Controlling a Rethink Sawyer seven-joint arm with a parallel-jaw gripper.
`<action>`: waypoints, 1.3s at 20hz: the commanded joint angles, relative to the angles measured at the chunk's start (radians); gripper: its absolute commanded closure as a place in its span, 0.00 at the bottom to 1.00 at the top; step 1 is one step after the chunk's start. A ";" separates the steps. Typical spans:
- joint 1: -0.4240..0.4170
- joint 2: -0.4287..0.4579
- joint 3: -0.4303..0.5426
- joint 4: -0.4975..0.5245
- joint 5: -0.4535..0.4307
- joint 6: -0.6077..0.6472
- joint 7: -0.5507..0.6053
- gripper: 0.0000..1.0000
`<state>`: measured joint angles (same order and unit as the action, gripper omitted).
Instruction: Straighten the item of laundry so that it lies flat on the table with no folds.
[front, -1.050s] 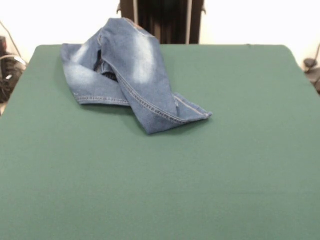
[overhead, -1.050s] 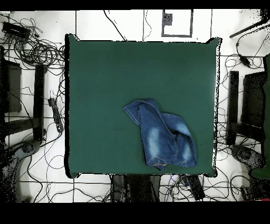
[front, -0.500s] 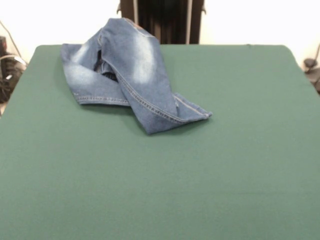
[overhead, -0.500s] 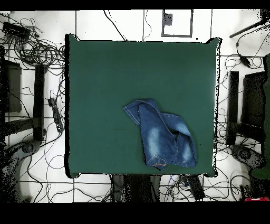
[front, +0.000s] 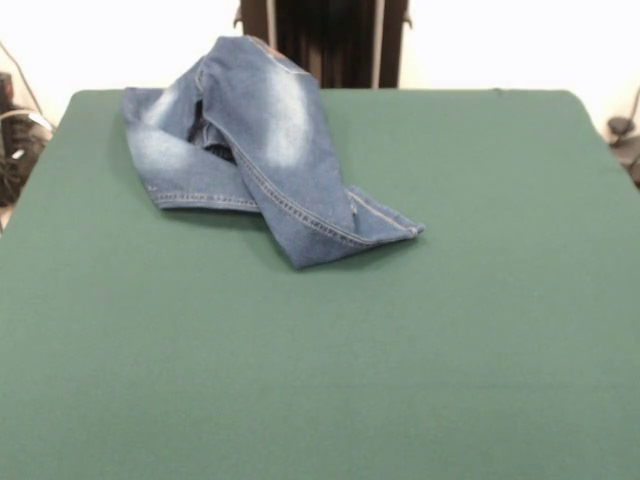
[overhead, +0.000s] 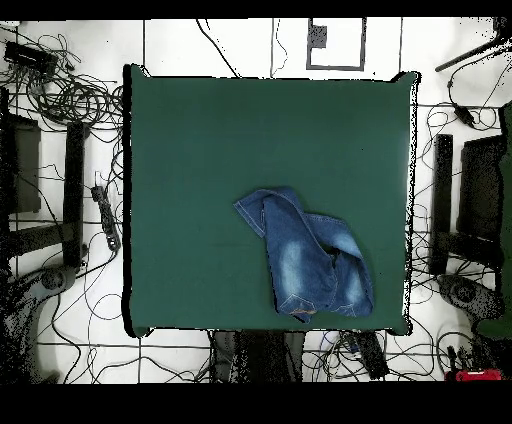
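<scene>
The item of laundry (front: 262, 145), a small pair of blue denim jeans with pale faded patches, lies crumpled on the green table (front: 330, 360). One leg is folded across the other, and its hem points toward the table's middle. From above, the jeans (overhead: 308, 258) sit close to the table's (overhead: 200, 160) bottom edge, right of centre. Neither view shows the gripper or the arm.
Tangled cables (overhead: 75, 95) and dark equipment (overhead: 470, 210) lie on the floor around the table. A red object (overhead: 478, 375) shows at the bottom right of the overhead view. The dark pedestal (front: 325, 40) stands just behind the jeans.
The jeans have not moved. A red object has come further into the overhead view's bottom right corner.
</scene>
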<state>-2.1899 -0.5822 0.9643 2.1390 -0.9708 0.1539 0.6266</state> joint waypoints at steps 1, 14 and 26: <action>0.126 -0.023 -0.162 0.079 0.001 -0.092 0.274 0.00; 0.193 -0.034 -0.267 0.091 0.021 -0.212 0.259 0.00; 0.232 -0.045 -0.324 0.107 0.033 -0.293 0.262 0.00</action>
<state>-2.0519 -0.6243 0.7012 2.2011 -0.9656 -0.1028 0.6266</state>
